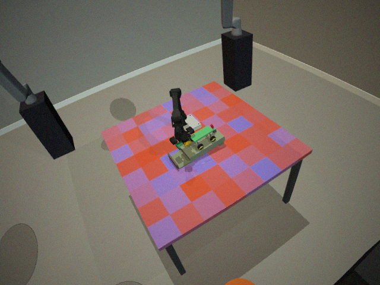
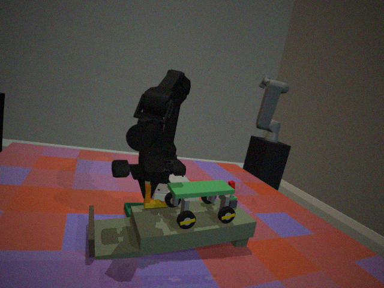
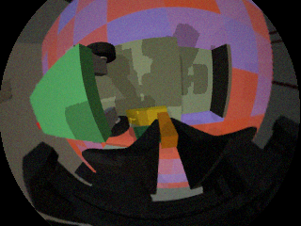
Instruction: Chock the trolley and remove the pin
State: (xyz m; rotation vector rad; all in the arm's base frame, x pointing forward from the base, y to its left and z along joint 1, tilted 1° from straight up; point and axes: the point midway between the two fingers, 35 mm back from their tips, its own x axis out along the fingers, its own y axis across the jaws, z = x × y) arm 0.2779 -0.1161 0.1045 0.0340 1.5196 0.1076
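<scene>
The green-topped trolley (image 1: 203, 133) (image 2: 201, 188) (image 3: 63, 99) stands on the olive ramp (image 1: 208, 151) (image 2: 198, 238) (image 3: 160, 71). The red-headed stop pin (image 1: 212, 126) (image 2: 231, 184) stands at its uphill end. My gripper (image 2: 147, 193) (image 3: 164, 121) is shut on the orange handle of the yellow chock (image 2: 155, 203) (image 3: 146, 114). The chock is upright at the ramp's far side, at or just above the surface, its thin end close to the far downhill wheel (image 3: 120, 126). I cannot tell whether they touch. The green tray (image 2: 127, 209) (image 3: 140, 132) is partly hidden behind the ramp.
The lower ramp section ends at an upright board (image 2: 91, 230) (image 3: 220, 81). The arm's white base plate (image 1: 193, 122) (image 2: 161, 192) lies behind the trolley. The ramp sits on a chequered table (image 1: 196, 188). Two grey arms on black pedestals (image 1: 237, 61) (image 1: 47, 125) stand beyond the table.
</scene>
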